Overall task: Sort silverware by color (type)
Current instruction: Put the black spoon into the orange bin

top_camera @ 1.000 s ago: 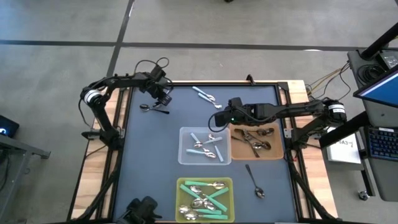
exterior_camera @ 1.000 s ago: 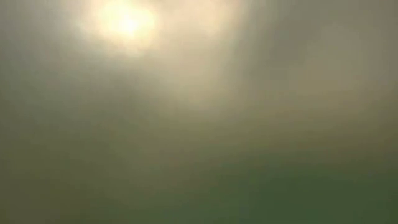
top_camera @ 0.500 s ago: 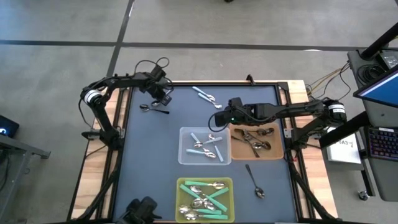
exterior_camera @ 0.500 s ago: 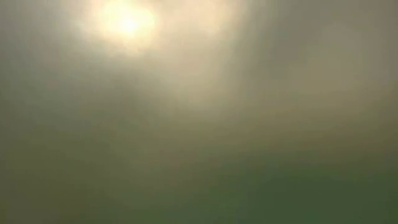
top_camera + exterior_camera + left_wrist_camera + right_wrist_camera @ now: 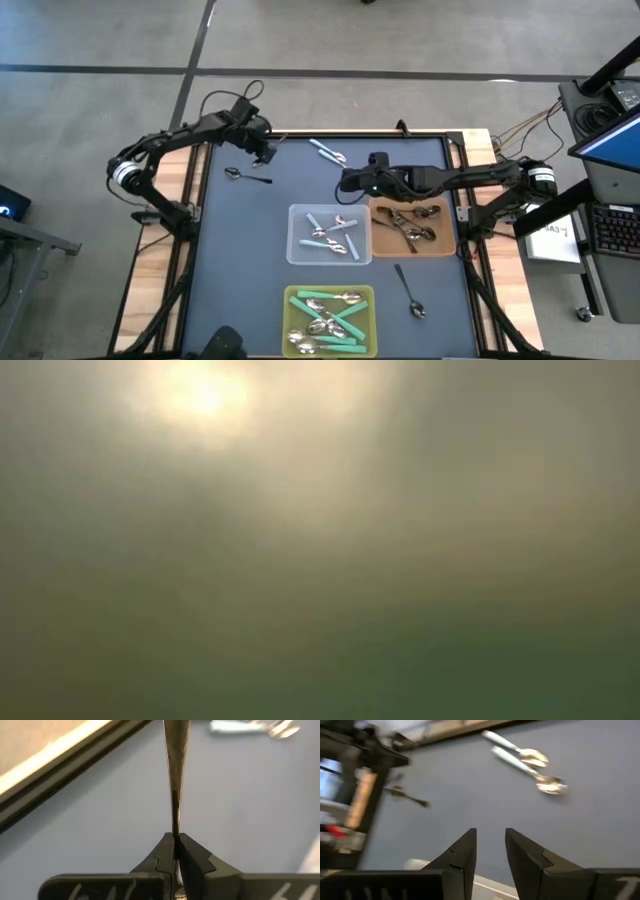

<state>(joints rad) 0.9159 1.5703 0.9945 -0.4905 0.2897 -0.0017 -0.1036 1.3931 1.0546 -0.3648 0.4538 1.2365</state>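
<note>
The left gripper (image 5: 176,840) is clenched on a dark-handled spoon (image 5: 246,177), which is held above the surface (image 5: 240,260) near its far left corner. The right gripper (image 5: 490,845) is released, its fingers slightly parted and empty, hovering above the surface short of two light blue spoons (image 5: 329,153).

Step in hand, by judgement: pickup of the dark spoon for the brown bin (image 5: 445,247), which holds the other dark spoons. The next move calls for bringing the lifted spoon to the right gripper for a handover.

Another dark spoon (image 5: 409,290) lies loose near the yellow-green bin (image 5: 291,325). The clear bin (image 5: 296,245) holds light blue spoons.
</note>
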